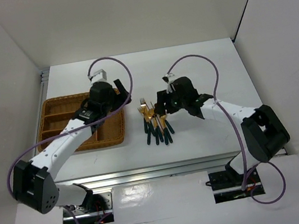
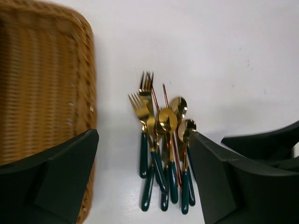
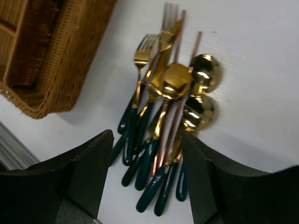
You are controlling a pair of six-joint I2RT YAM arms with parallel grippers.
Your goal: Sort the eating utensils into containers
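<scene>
At the left, the shallow rectangular brown woven wicker tray [image 1: 106, 143] sits with its divided compartments showing no cutlery in the parts left uncovered. The left gripper [image 2: 144, 140] hangs over the tray's right-hand edge, its jaws spread wide and holding nothing. To its right, apart from the tray on the white table [image 1: 199, 64], lies the heap of gold-headed, teal-handled cutlery [image 1: 156, 125]. All its pieces are roughly parallel, with the long axis running far to near, heads away from the arm bases and handles toward them. Two thin gold chopsticks [image 3: 175, 100] seem to thread through the heap, though blur makes the layering uncertain. The right gripper [image 3: 148, 135] hovers just beside the heap's heads, jaws apart and empty. It looks the nearer arm, its opening set across the handles.
</scene>
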